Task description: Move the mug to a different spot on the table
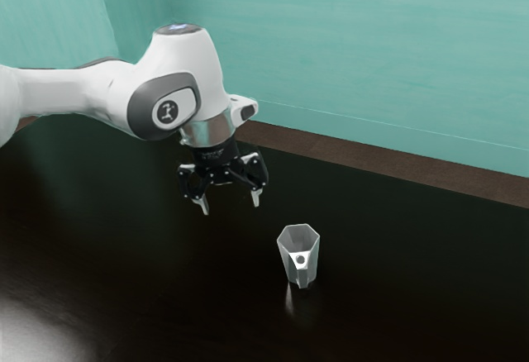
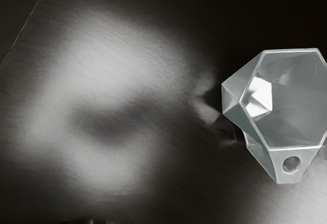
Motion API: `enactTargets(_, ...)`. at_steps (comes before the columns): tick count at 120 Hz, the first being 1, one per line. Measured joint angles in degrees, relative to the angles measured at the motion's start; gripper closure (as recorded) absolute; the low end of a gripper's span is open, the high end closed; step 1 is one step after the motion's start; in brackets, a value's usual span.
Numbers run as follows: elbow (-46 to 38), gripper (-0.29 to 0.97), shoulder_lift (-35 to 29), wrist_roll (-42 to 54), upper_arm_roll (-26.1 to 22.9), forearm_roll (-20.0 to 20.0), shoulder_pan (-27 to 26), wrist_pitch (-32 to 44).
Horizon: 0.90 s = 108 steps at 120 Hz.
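In the exterior view the white arm comes in from the exterior view's left and bends down over the dark, glossy bench. Its black end effector points downward and hangs above the surface with its two fingers spread apart and nothing between them. The mug stands upright on the bench, toward the exterior view's right of the end effector and nearer the camera, near it but clearly apart from both fingers. It is a pale grey, faceted cup, wider at the open rim than at the base, with a small tab pierced by a round hole on the side facing the camera. A faint reflection of it shows on the bench just below its base. Behind the bench runs a brown strip at the foot of a teal wall. In the wrist view the mug is seen from above, its angular rim open and its inside showing light and dark facets. The pierced tab juts from its side. The dark bench beside it carries a broad, pale, blurred sheen.
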Motion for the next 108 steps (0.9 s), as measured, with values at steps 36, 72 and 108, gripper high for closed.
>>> enactTargets(36,-3.9,0.00,3.1,-10.8,-4.6,0.3,-0.3,9.7)
enactTargets(72,-1.8,0.00,9.3,-22.0,-5.6,5.8,-4.9,13.3)
enactTargets(108,-3.5,0.00,12.8,-29.7,-5.5,13.9,-8.4,19.4)
